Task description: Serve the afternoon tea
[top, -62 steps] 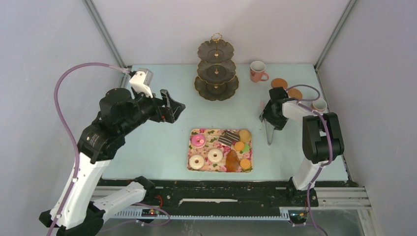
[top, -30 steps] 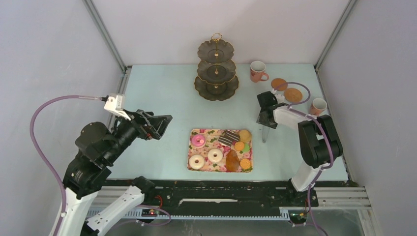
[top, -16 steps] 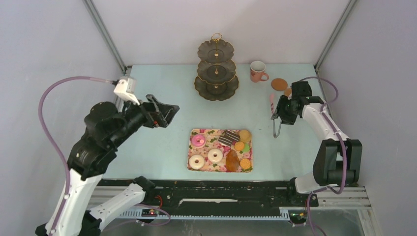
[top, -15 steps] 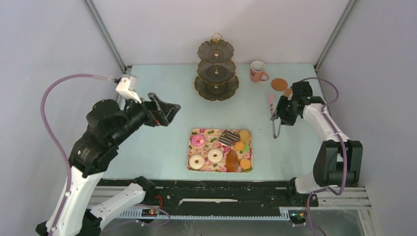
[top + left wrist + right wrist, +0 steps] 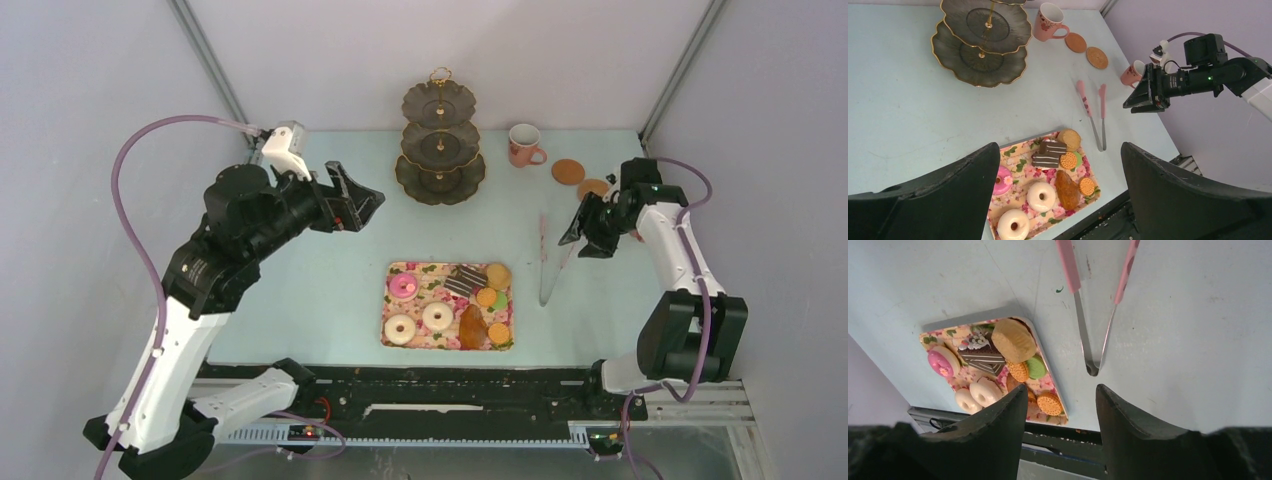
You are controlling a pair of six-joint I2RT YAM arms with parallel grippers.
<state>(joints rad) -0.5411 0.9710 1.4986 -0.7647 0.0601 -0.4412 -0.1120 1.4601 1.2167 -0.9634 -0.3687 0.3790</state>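
Currently: tongs (image 5: 543, 260) flat, right of tray (image 5: 388, 308); left gripper (image 5: 365, 205), right gripper (image 5: 585, 243) both apart, empty; we grasp across pink handles (image 5: 1068, 265).

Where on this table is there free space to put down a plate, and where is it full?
Free: the pale blue table left of the floral rectangular tray, and the strip between that tray and the dark three-tier stand. Crowded: the far right corner, with the pink mug, round cork coasters and pink-handled tongs.
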